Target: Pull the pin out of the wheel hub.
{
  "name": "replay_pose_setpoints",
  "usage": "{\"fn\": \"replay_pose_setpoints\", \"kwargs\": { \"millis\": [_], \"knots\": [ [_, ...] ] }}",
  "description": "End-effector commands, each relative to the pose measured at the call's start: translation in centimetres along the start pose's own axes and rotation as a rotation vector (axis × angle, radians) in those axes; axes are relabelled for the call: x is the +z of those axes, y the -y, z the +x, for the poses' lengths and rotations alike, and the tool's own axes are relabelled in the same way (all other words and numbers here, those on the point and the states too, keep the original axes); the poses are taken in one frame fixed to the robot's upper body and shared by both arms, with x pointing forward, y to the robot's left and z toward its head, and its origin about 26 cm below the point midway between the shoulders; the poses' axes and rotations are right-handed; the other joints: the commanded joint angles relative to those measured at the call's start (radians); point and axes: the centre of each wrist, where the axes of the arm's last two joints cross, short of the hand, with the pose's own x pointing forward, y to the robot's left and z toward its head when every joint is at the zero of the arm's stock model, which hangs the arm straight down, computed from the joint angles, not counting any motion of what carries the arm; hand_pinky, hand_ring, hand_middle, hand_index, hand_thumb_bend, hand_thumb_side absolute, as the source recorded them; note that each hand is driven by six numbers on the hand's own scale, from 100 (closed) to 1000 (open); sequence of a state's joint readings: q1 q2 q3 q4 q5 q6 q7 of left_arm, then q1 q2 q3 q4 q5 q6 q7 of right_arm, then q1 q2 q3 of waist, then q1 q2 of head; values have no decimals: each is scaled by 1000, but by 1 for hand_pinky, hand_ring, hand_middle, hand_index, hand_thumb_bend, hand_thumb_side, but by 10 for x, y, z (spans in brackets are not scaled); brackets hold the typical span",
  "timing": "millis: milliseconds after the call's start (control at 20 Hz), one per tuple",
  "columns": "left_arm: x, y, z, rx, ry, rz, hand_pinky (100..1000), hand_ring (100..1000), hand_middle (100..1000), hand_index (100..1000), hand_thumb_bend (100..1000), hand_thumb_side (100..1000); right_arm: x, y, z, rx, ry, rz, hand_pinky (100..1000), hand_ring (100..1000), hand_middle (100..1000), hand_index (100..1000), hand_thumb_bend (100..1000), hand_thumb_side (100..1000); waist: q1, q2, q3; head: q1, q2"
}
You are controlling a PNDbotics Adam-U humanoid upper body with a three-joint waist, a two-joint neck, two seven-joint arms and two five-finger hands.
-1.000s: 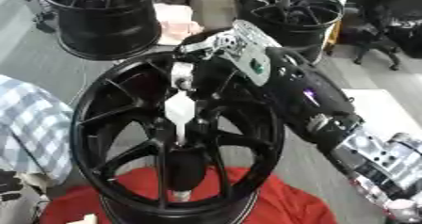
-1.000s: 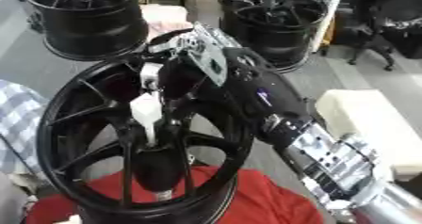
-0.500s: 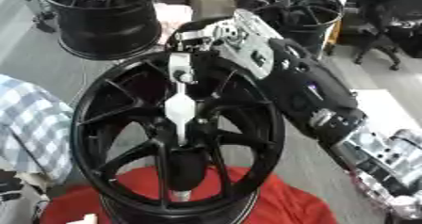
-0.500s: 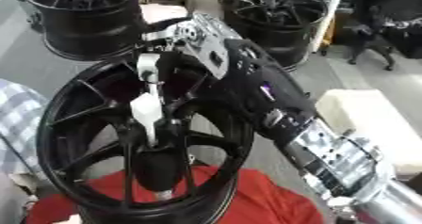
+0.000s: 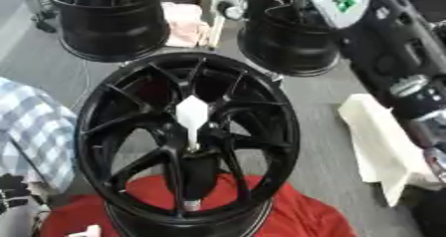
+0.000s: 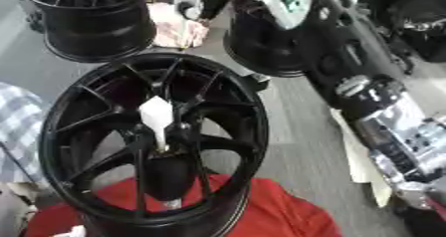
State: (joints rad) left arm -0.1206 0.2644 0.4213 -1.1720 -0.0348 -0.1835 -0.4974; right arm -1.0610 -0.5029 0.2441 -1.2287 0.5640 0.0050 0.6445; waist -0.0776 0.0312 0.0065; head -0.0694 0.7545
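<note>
While my right arm [image 6: 383, 116] stretches up along the right side of both views, its robot hand is only partly in view at the top edge, so I cannot tell whether those fingers are open or curled. The black wheel hub [image 5: 187, 141] stands tilted towards me in the middle, its lower rim resting on a red cloth [image 5: 296, 216] at the near edge of whatever carries it. The white pin [image 5: 191, 116] sits in the centre of the hub among the spokes, with a broad pointed head and a thin stem running down into the hub's middle; nothing is touching it. Down in the lower left corner of the left eye view I can make out a dark shape [image 5: 13, 193] that may be my left robot hand, but its fingers are too unclear to read. A blue and white checked cloth [image 5: 35, 131] lies just beside the hub on the left. Behind it, two more black wheels [image 5: 109, 17] stand on the grey floor [image 5: 322, 131], with a pinkish rag [image 6: 174, 24] between them, and a white foam piece [image 5: 383, 151] lies to the right of the hub, near my forearm.
</note>
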Motion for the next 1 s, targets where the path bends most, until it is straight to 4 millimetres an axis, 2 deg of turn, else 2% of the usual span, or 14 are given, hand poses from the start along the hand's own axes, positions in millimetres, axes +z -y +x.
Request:
{"fn": "replay_pose_setpoints", "kwargs": {
  "millis": [50, 200, 250, 300, 350, 400, 450, 550, 600, 650, 800, 1000],
  "knots": [
    [1, -13, 10, -24, 21, 28, 715, 709, 630, 750, 407, 718, 67, 25, -43, -1, -151, -199, 561, 512, 543, 756, 100, 138, 6, -7, -4, 12, -8],
    [2, -15, 10, -23, 24, 40, 715, 710, 630, 750, 407, 718, 119, -12, -90, -44, -366, -297, 575, 524, 553, 766, 100, 159, 7, 0, -6, 19, -18],
    [2, -16, 9, -23, 25, 45, 715, 710, 631, 750, 407, 718, 133, -29, -102, -72, -428, -321, 658, 609, 612, 822, 100, 252, 8, 2, -8, 21, -21],
    [2, -17, 9, -23, 27, 48, 715, 710, 630, 750, 407, 718, 145, -47, -112, -103, -483, -349, 698, 658, 647, 845, 131, 283, 9, 5, -9, 22, -23],
    [2, -17, 9, -22, 29, 52, 715, 710, 631, 750, 407, 718, 157, -67, -122, -141, -545, -377, 831, 798, 771, 907, 244, 401, 11, 8, -11, 24, -25],
    [2, -17, 9, -21, 30, 55, 715, 710, 631, 750, 407, 718, 167, -87, -129, -174, -601, -411, 839, 805, 777, 909, 253, 410, 12, 10, -12, 25, -26],
    [3, -18, 9, -20, 32, 58, 715, 710, 631, 750, 406, 718, 175, -106, -136, -214, -652, -446, 873, 843, 814, 922, 295, 462, 14, 12, -13, 25, -27],
    [3, -18, 9, -20, 35, 63, 714, 710, 631, 750, 406, 718, 186, -144, -144, -291, -742, -522, 886, 852, 818, 919, 312, 500, 16, 16, -16, 26, -30],
    [2, -18, 9, -19, 37, 64, 714, 710, 631, 750, 406, 718, 189, -163, -146, -327, -777, -565, 884, 847, 817, 915, 440, 240, 17, 18, -17, 27, -31],
    [2, -18, 9, -19, 38, 65, 714, 711, 631, 750, 406, 718, 190, -180, -146, -360, -803, -607, 873, 835, 805, 911, 306, 507, 19, 19, -18, 27, -31],
    [1, -18, 10, -18, 44, 64, 715, 711, 631, 750, 405, 719, 179, -224, -137, -448, -815, -714, 844, 792, 766, 895, 280, 494, 22, 23, -18, 25, -32],
    [-1, -15, 11, -12, 51, 60, 714, 712, 631, 750, 406, 719, 143, -270, -107, -594, -733, -807, 771, 687, 686, 859, 202, 465, 30, 28, -15, 21, -33]
  ]
}}
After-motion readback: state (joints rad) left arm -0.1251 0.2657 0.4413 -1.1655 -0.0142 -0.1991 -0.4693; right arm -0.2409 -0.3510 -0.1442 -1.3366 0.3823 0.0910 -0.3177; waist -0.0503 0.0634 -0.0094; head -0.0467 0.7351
